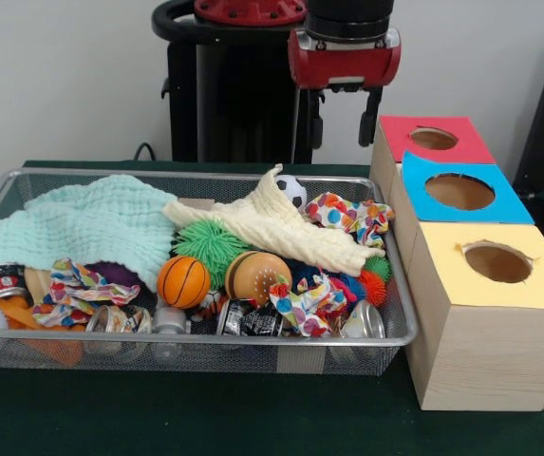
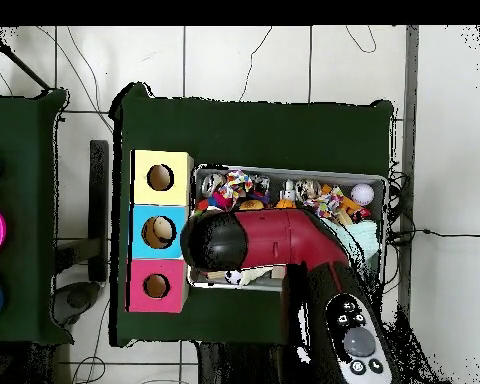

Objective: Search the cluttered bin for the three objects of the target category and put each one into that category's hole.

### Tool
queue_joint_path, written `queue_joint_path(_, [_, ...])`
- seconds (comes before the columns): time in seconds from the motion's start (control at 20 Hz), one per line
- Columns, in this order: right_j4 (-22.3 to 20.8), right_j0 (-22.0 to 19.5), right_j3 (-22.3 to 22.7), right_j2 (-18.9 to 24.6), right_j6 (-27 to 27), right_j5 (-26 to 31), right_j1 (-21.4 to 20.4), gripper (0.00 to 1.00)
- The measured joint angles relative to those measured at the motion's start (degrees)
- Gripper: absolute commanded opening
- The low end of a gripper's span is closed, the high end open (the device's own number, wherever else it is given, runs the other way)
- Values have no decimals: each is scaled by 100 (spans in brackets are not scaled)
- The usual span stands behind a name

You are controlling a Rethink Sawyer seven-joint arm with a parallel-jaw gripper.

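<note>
The search step is in hand: the gripper (image 1: 346, 91), fingers parted and empty, hangs above the wire mesh bin (image 1: 25, 350)'s right end, and must next descend onto a target among the clutter.

A wire bin (image 1: 400, 313) sits on the table (image 1: 253, 418), with a row of 3 boxes (image 1: 480, 323) just beside its right side in the front view. In the bin, 2 cloths (image 1: 82, 223) lie over balls (image 1: 183, 281) and cans (image 1: 253, 321). The gripper (image 1: 343, 95) hangs above the bin's right end.
</note>
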Motion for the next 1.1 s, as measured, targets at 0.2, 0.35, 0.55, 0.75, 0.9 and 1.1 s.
queue_joint_path(0.2, [-1, -1, -294, -2, 0, 0, 209, 100])
queue_joint_path(0.35, [-1, -1, -458, -2, 0, 4, 288, 100])
queue_joint_path(0.55, [-1, -1, -586, -4, 0, 4, 307, 100])
queue_joint_path(0.75, [-1, -1, -609, -17, 0, 4, 265, 100])
queue_joint_path(0.9, [-1, -1, -609, -36, 0, 5, 182, 100])
queue_joint_path(1.1, [5, -1, -601, -64, 0, 5, 9, 100])
